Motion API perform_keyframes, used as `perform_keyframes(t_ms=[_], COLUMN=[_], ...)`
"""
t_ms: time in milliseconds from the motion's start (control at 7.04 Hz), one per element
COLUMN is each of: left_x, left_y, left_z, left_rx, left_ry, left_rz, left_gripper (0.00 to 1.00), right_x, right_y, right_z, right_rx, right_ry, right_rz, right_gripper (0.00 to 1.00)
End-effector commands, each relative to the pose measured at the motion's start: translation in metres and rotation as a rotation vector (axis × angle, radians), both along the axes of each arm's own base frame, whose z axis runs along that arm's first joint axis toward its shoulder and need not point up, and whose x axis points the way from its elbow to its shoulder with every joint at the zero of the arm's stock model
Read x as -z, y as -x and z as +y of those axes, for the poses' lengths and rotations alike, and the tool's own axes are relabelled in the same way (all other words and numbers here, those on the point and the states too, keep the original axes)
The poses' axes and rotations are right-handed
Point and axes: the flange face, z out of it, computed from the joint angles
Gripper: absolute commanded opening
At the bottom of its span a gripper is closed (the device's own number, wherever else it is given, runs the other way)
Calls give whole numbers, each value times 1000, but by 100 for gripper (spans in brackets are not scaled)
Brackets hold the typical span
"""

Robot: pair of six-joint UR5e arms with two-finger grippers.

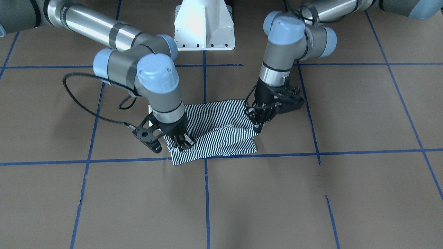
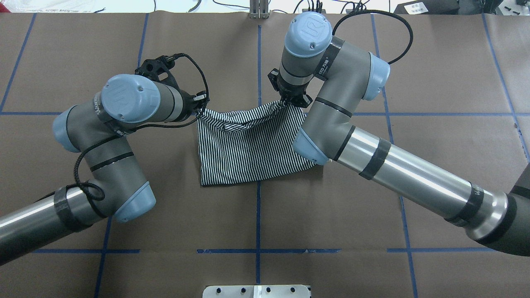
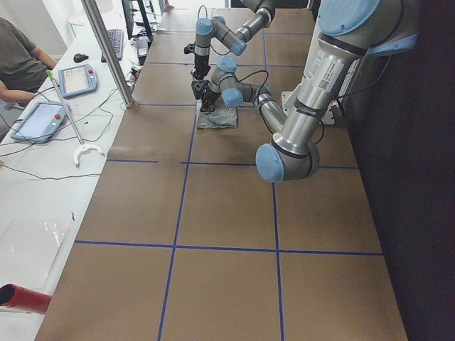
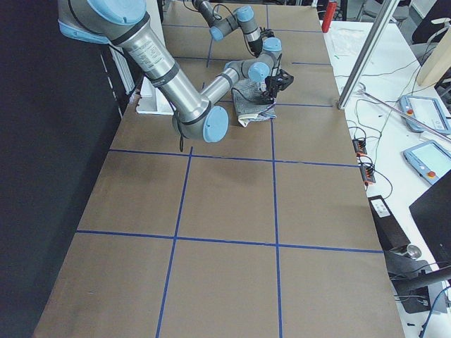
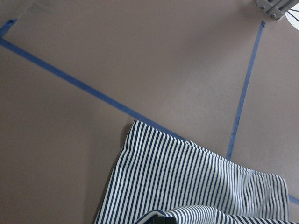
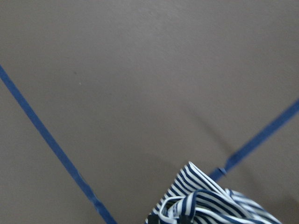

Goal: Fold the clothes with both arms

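A fold is judged under way: the navy-and-white striped polo shirt (image 2: 248, 153) is held at its corners in the jaws of the grey left arm (image 2: 120, 124) and right arm (image 2: 343, 70). It sags between the jaws over the brown tabletop (image 2: 331, 207). An even, matched release is called for next.

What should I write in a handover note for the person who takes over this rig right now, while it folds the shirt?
Left gripper: shut on the far left corner of the striped shirt.
Right gripper: starting to open at the far right corner.
Shirt: near the middle of the table. The part nearest the robot lies flat; the far edge is slightly lifted and sags between the grippers.
Done: the shirt looks already folded down to a compact rectangle; no sleeves or collar show.
Left: probably open both grippers to let the held edge drop, then move the arms away.
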Motion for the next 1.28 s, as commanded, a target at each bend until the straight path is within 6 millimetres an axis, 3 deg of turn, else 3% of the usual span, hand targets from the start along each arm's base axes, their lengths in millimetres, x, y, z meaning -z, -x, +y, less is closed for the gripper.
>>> perform_keyframes(t_ms=[0, 142, 426, 711, 853, 1137], left_x=[-10, 4, -9, -32, -45, -118], left_y=[21, 34, 68, 117, 155, 259], left_z=[-65, -61, -30, 10, 12, 5], left_rx=[2, 2, -37, -172, -223, -344], left_ry=[-98, -116, -119, -182, -217, -302], left_rz=[-70, -39, 2, -3, -21, -114], left_gripper=[48, 48, 48, 47, 47, 47], right_x=[-13, -24, -50, -124, -150, -200], right_y=[-41, -63, -89, -176, -220, -323], right_z=[-80, -82, -66, -46, -42, -25], right_rx=[52, 63, 67, 121, 119, 158], right_ry=[-75, -62, -84, -184, -189, -241], right_rz=[-58, -80, -85, -43, -41, -46], right_gripper=[100, 100, 100, 100, 100, 100])
